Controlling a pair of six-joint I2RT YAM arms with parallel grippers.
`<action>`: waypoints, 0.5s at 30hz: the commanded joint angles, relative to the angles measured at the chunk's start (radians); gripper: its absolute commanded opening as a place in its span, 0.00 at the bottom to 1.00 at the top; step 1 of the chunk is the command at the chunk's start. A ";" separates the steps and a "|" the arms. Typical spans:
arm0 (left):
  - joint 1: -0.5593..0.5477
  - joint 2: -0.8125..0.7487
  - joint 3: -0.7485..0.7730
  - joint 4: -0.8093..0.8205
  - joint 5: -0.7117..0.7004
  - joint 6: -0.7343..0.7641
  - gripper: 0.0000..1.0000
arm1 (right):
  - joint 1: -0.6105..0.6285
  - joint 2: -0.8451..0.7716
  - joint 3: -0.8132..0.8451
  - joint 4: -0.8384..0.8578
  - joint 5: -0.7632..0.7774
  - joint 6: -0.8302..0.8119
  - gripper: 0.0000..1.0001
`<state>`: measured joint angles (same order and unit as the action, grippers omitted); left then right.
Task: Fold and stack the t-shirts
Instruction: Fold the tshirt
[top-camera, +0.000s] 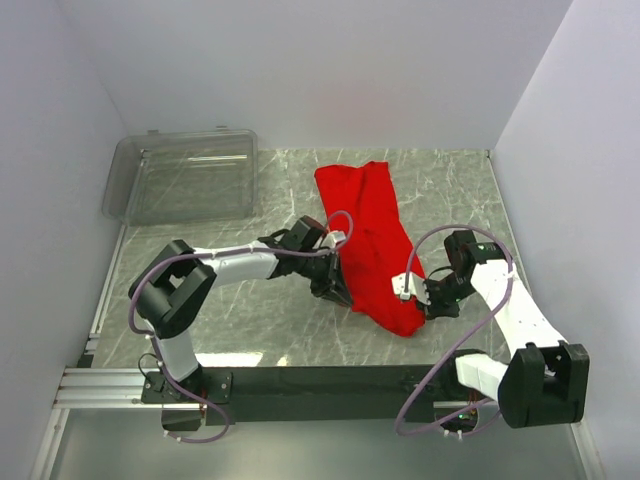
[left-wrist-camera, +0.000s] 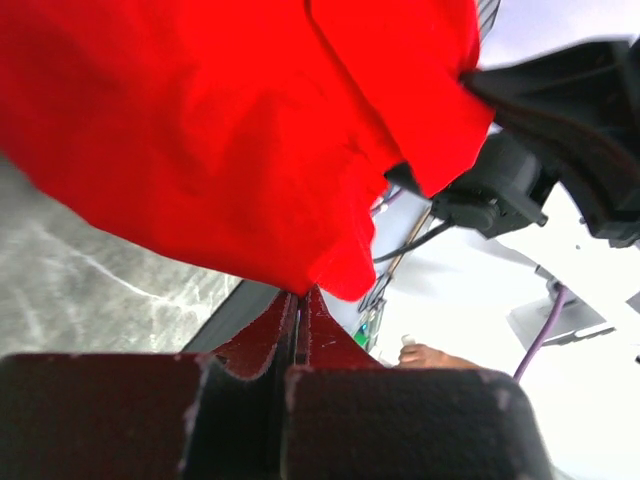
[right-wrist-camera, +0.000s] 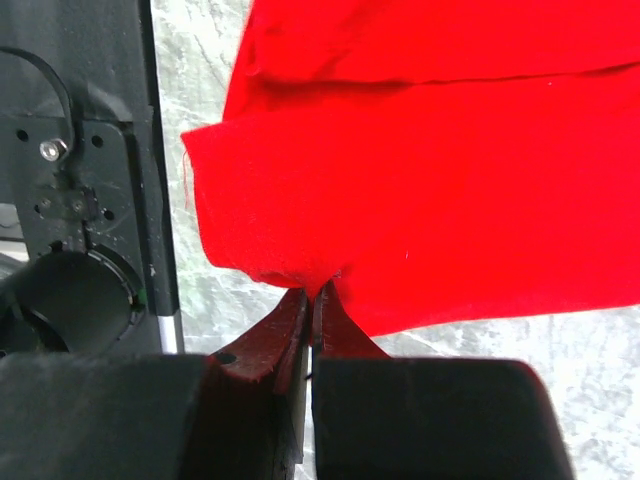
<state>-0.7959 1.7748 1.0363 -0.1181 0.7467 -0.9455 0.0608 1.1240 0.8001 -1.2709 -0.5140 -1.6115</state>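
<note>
A bright red t-shirt (top-camera: 372, 240) lies bunched in a long strip on the marble table, running from the far middle toward the near right. My left gripper (top-camera: 338, 290) is shut on the t-shirt's near left edge; in the left wrist view the cloth (left-wrist-camera: 240, 140) hangs from the pinched fingertips (left-wrist-camera: 300, 297). At the near right corner of the cloth my right gripper (top-camera: 428, 300) is shut on the t-shirt, and the right wrist view shows the red fabric (right-wrist-camera: 420, 170) caught between its closed tips (right-wrist-camera: 315, 292).
A clear plastic bin (top-camera: 185, 178) stands at the far left of the table. White walls close in the left, back and right sides. The black rail (top-camera: 330, 382) with the arm bases runs along the near edge.
</note>
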 joint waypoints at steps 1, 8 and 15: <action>0.035 -0.051 0.022 0.011 0.045 0.002 0.01 | 0.004 0.000 0.010 0.004 -0.029 0.041 0.00; 0.061 -0.028 0.073 0.005 0.089 0.002 0.01 | -0.006 0.098 0.114 -0.002 -0.089 0.117 0.00; 0.101 -0.014 0.125 -0.003 0.117 0.001 0.01 | -0.015 0.267 0.249 -0.076 -0.103 0.137 0.00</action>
<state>-0.7181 1.7744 1.1118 -0.1329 0.8200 -0.9459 0.0540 1.3521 0.9882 -1.2869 -0.5846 -1.4929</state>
